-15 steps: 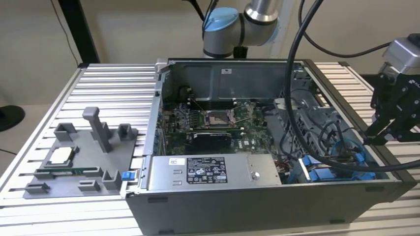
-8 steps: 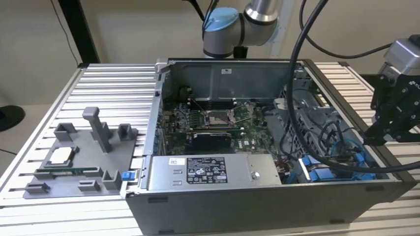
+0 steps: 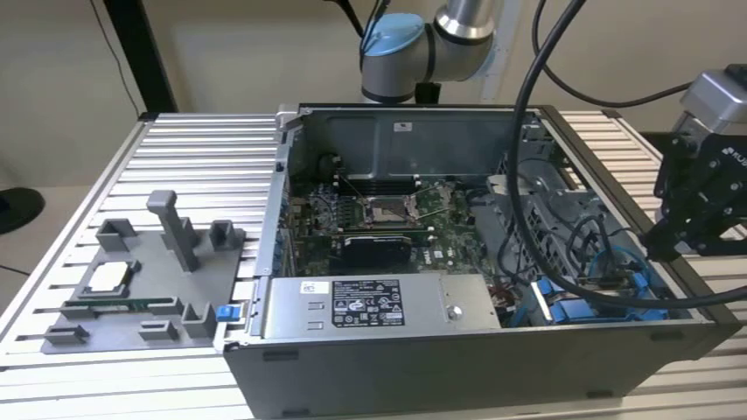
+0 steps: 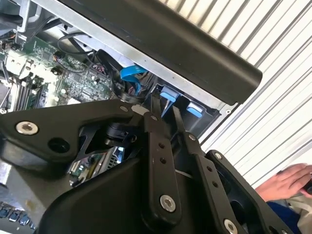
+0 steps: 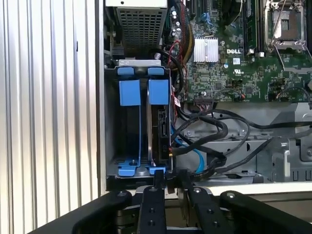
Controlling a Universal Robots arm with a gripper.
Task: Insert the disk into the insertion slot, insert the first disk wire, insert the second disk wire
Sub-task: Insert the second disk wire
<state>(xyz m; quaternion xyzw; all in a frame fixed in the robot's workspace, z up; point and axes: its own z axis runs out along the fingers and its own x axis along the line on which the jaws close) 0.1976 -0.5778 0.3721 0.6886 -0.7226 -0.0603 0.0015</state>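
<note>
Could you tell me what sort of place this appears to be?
Likely a robotics lab workbench: an opened desktop computer case lies on a slotted aluminium table, a grey parts fixture beside it, a robot arm behind.

The table (image 3: pixel 198 166) is ribbed bare metal with a dull silver sheen, and the holder (image 3: pixel 140 289) on it is matt grey plastic. The computer case (image 3: pixel 467 367) has a flat dark grey finish, while the power-supply box (image 3: pixel 456 306) is bright unpainted sheet metal with a paper sticker. The insertion slot (image 5: pixel 130 92) has smooth bright blue plastic rails and tabs, the cables (image 5: pixel 214 131) are black and rubbery-looking, the circuit board (image 5: pixel 234 73) is green, and the gripper (image 5: pixel 170 178) is matt black with shiny metal screw heads.
</note>
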